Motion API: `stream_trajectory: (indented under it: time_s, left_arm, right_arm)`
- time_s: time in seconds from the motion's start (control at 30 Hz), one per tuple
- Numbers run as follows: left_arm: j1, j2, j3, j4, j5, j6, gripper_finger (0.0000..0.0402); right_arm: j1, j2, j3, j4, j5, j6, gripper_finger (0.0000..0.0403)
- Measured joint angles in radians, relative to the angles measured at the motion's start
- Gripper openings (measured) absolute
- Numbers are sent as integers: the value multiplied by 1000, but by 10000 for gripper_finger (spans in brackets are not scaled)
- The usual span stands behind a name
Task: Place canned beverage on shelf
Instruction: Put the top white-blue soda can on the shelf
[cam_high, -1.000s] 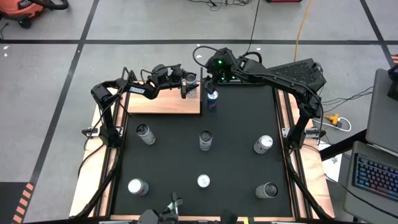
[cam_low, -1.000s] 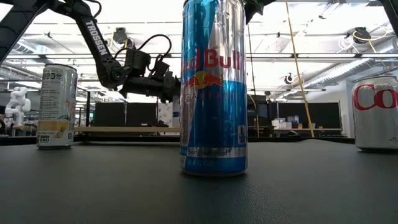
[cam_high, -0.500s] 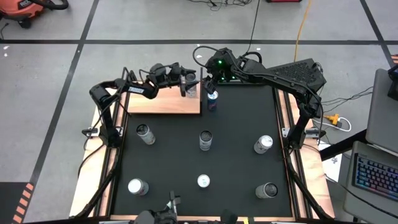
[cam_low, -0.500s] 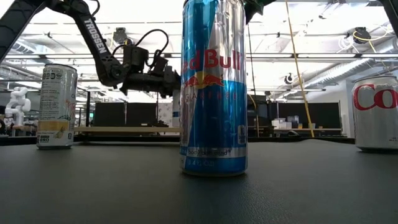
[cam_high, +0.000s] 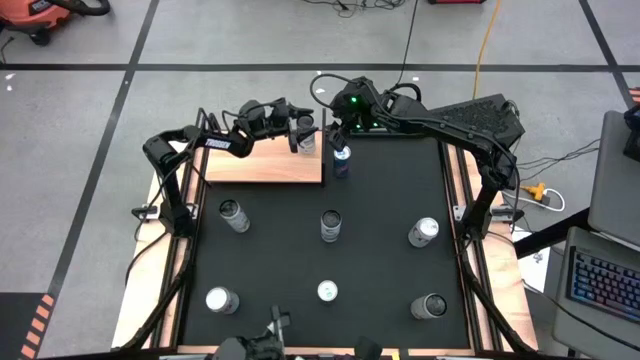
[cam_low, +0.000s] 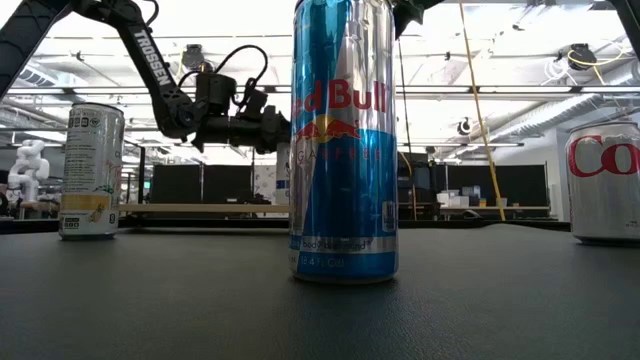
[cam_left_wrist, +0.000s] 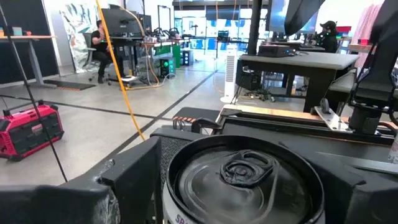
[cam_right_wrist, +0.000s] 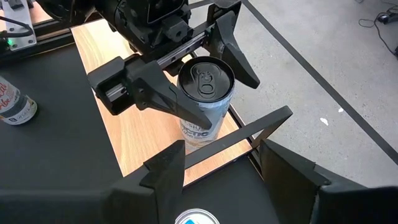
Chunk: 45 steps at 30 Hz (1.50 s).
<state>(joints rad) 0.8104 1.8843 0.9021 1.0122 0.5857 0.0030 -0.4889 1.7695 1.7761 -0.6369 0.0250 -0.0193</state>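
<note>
Holding can (cam_right_wrist: 205, 99) over shelf (cam_right_wrist: 146, 134).
Moved along a bit; left gripper (cam_right_wrist: 186, 74) fingers clamped on it, right gripper (cam_right_wrist: 239, 177) fingers apart, empty.

Even, bright overhead light fills the high view, with soft shadows on the mat (cam_high: 380, 250). In the low view, ceiling lamps (cam_low: 580, 55) glare white behind the near can (cam_low: 343, 140), whose metal shines. The left wrist view's can top (cam_left_wrist: 245, 177) is clear; its background is sharp.
</note>
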Motion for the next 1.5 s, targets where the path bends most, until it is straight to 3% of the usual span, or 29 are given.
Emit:
stream_trajectory:
  time_s: [0.27, 0.8, 1.1, 1.5]
  left_arm:
    - [-10, -28, 10, 1, 17, -25, 320]
    - [-10, -224, 11, -120, 18, -50, 320]
    - [-10, -364, 11, -178, 96, -51, 320]
    - [-10, -582, 11, -386, 98, -50, 320]
  right_arm:
    - [0, 0, 0, 1, 0, 0, 187]
    - [0, 0, 0, 4, 0, 0, 187]
    - [0, 0, 0, 4, 0, 0, 187]
    - [0, 0, 0, 143, 0, -13, 187]
